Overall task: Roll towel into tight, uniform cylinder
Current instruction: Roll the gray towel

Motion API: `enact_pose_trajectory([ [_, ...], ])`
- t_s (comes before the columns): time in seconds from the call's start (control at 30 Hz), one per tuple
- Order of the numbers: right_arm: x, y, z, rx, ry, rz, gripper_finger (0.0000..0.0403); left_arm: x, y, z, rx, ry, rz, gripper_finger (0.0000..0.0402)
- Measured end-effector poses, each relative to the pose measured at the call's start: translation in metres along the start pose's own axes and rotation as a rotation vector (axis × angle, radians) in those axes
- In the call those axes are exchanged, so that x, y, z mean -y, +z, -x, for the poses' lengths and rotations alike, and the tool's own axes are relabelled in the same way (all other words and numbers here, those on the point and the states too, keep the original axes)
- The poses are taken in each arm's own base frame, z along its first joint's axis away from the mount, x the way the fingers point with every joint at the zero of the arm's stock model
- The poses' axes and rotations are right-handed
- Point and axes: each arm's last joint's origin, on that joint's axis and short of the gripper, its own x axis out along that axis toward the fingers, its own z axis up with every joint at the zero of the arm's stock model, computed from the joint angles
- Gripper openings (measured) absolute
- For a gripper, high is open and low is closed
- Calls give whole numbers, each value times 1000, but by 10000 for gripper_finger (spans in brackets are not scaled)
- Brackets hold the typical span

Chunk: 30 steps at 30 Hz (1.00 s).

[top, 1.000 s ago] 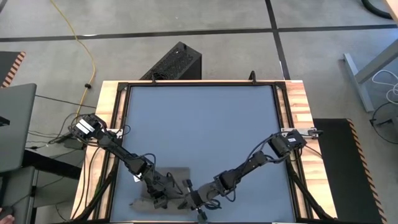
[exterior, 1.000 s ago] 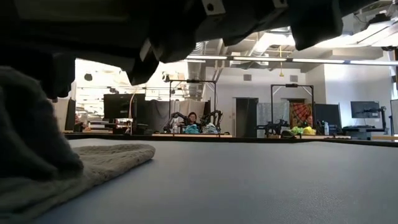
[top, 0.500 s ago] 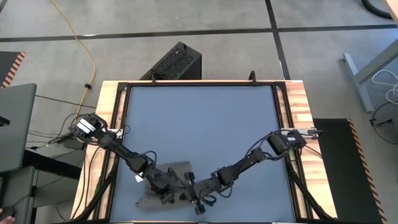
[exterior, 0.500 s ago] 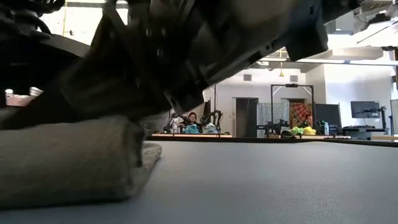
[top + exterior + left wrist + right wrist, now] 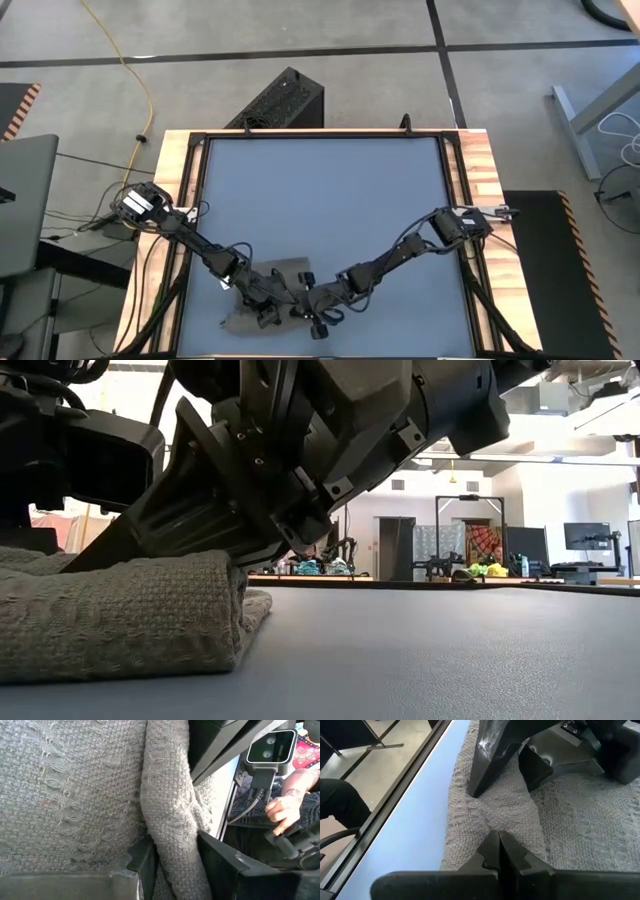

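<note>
At the near edge of the blue-grey counter [image 5: 330, 190], toward its left side, lies the taupe grey-brown woven fabric towel [image 5: 262, 300], partly folded into a thick layered bundle with a rounded end facing the counter's middle in the low view [image 5: 120, 615]. Both dark arms reach down to it and meet over the cloth.

The left claw [image 5: 172, 860] is grasping a raised fold of the towel [image 5: 170, 815]: a ridge of the weave stands up between its two dark fingers [image 5: 142, 862], which press on either side of it.

The right claw [image 5: 498, 851] is clenched, its fingers [image 5: 490, 852] pressed together with no cloth between them, the tips resting on the towel's surface [image 5: 560, 820] just in front of the left claw [image 5: 520, 760].

In the left wrist view, beyond the counter's edge, a person's hand [image 5: 282, 810] rests on dark equipment.
</note>
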Motion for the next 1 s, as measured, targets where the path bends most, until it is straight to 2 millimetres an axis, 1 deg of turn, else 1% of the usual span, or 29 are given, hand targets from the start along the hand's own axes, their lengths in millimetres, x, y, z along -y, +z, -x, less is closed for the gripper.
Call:
enact_pose_trajectory([
  [0.23, 2, -4, -1, -16, -5, -25, 18, -3, -2, 2, -40, 37, 7, 128],
  [0.33, 3, -6, 0, -26, -8, -45, 18, -2, -3, 7, -45, 59, -1, 128],
  [0.43, 4, -7, 0, -37, -13, -66, 18, -1, -4, 19, -41, 107, -7, 128],
  [0.63, 4, -8, 0, -41, -17, -74, 18, 11, -14, 48, 2, 148, -33, 128],
  [0.73, 4, -8, 0, -42, -17, -76, 18, 14, -20, 58, 4, 160, -31, 128],
  [1.0, 4, -8, 0, -43, -17, -95, 18, 25, -39, 79, 111, 199, -82, 128],
])
